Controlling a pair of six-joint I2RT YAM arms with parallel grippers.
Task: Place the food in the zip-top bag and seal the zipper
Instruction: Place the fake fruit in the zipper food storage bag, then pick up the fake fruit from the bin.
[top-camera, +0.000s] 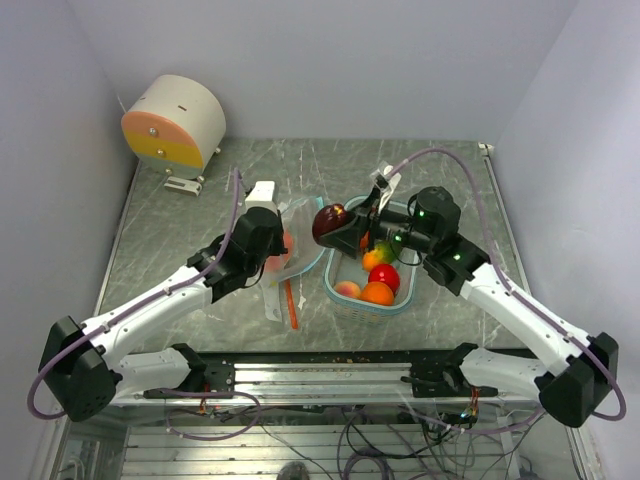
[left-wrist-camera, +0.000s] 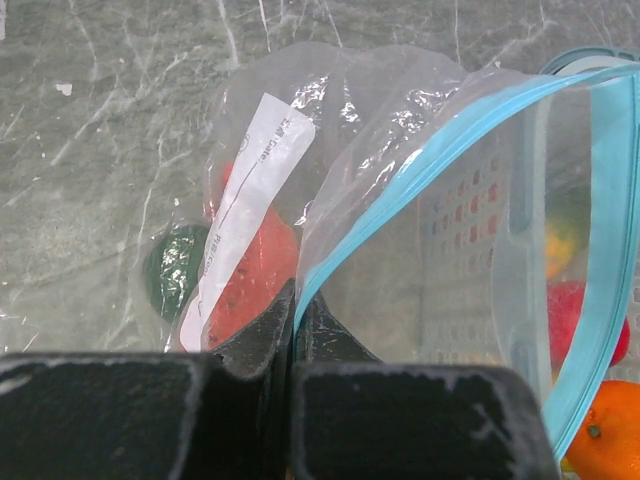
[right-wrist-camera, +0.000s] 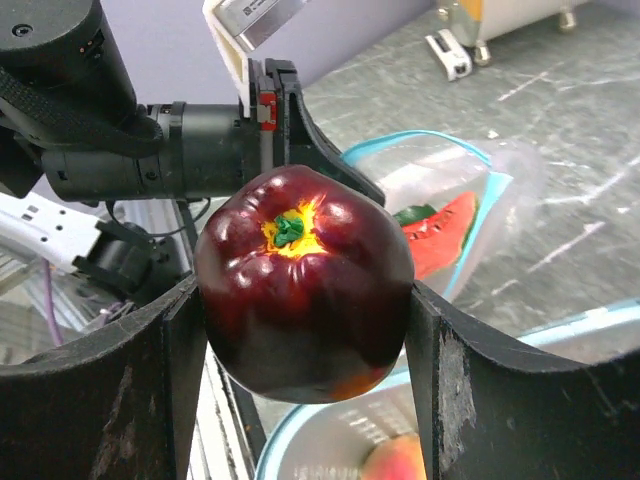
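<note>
My right gripper is shut on a dark maroon fruit and holds it in the air beside the mouth of the clear zip-top bag; in the right wrist view the maroon fruit sits between both fingers. My left gripper is shut on the bag's blue zipper edge and holds the mouth open. Inside the bag lie a red watermelon-like slice and a green piece. Orange, red, peach and yellow-green food lies in the teal tub.
A round cream and orange device stands at the back left. An orange stick lies on the marble table in front of the bag. The metal rail with the arm bases runs along the near edge.
</note>
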